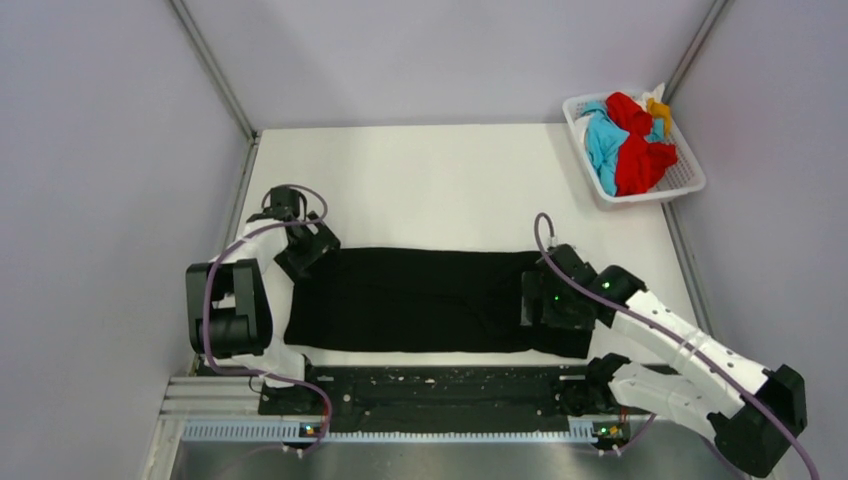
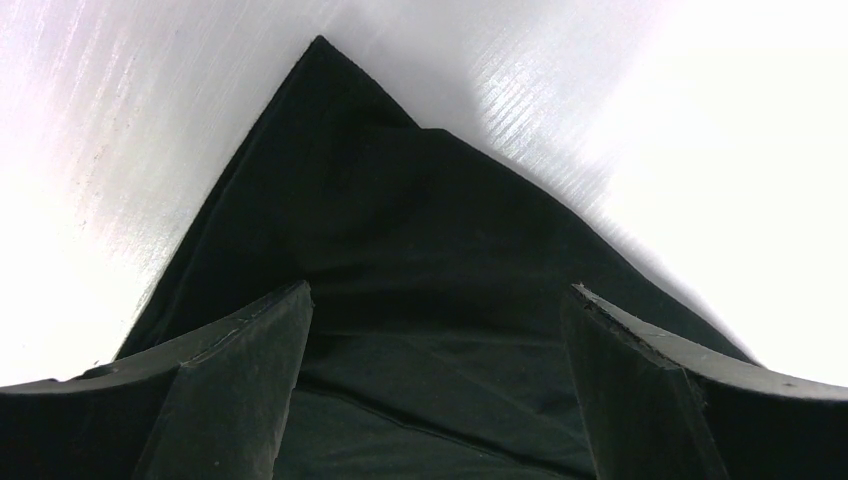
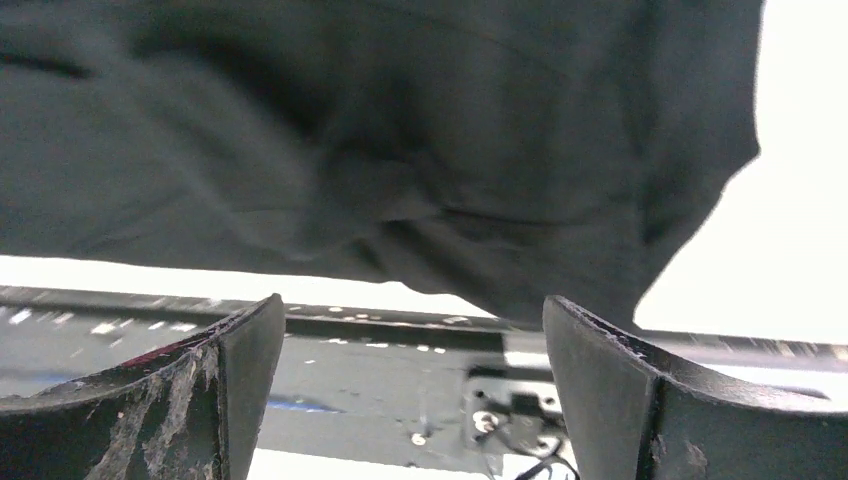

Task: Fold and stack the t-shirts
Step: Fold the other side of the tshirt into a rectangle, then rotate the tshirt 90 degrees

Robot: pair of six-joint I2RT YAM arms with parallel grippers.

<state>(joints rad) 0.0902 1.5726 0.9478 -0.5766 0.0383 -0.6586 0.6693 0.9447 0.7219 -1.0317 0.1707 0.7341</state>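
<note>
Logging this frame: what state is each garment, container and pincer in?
black t-shirt: laid flat in a long band on the table, not stacked.
left pincer: open, at the shirt's far left corner.
right pincer: open, at the shirt's right end.
red t-shirt: crumpled in the basket.
turquoise-blue t-shirt: crumpled in the basket.
orange-yellow t-shirt: crumpled at the basket's far end.
basket: upright, holding at least four shirts.
</note>
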